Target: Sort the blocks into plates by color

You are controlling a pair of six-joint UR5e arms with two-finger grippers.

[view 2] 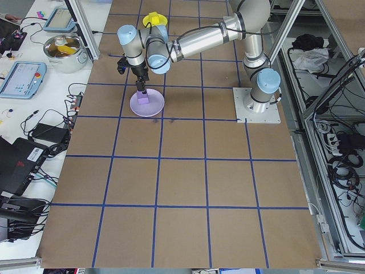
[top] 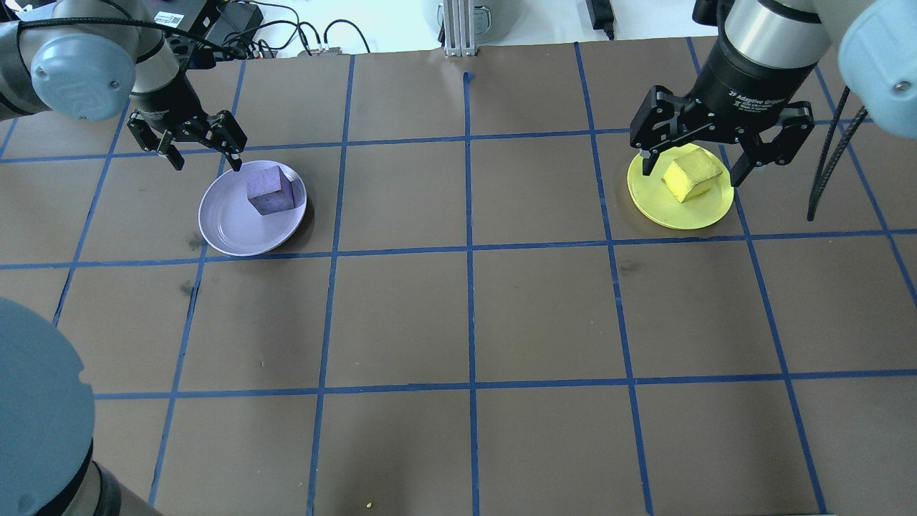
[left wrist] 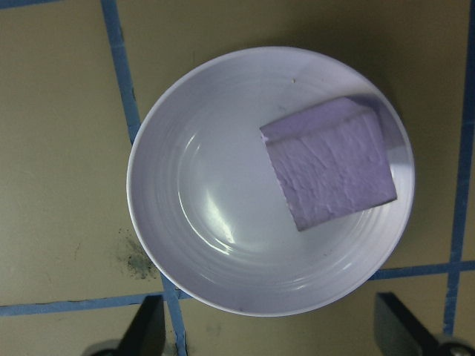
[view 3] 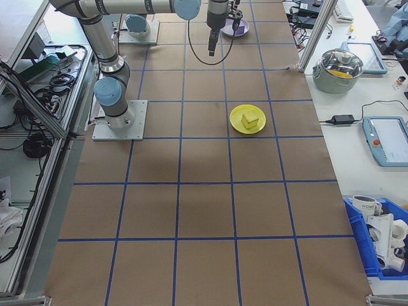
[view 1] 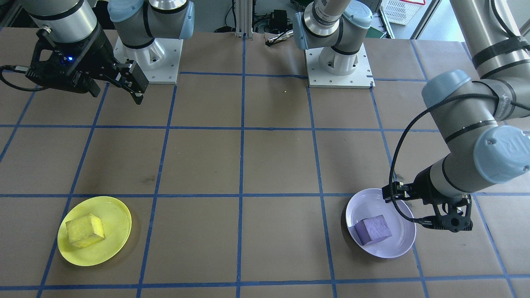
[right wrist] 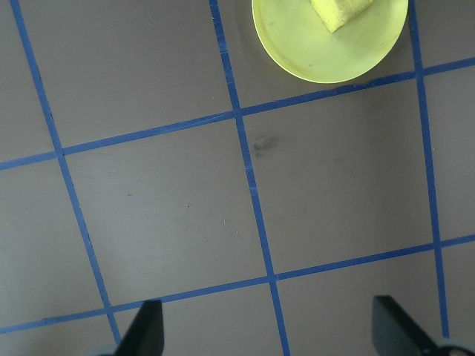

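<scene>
Two plates and two blocks lie on the tabletop (top: 466, 315), a brown surface ruled into squares by blue tape lines (top: 469, 215). One block sits in each plate, matched by colour.

Lavender plate (top: 236, 222): it carries the one purple block (top: 269, 192), which rests flat in the half of the plate farther from my base, close to the rim. The block is near-cubic, with no clear long axis; its edges are turned at an angle to the tape lines, one flat side facing the plate's centre.

Yellow plate (top: 655, 204): it carries the one yellow block (top: 690, 179), lying near the plate's middle. It too is near-cubic and turned skew to the tape lines.

My left hand (top: 202, 147) hangs above the far rim of the lavender plate, well clear of the purple block and not touching it. Its two fingers (left wrist: 145, 334) are spread wide and hold nothing; in the left wrist view the whole plate lies ahead of them.

My right hand (top: 693, 163) is raised well above the tabletop. In the overhead view it overlaps the yellow plate, but the front-facing view places it back near my base, well apart from that plate. Its fingers (right wrist: 141, 330) are likewise spread wide and empty.
</scene>
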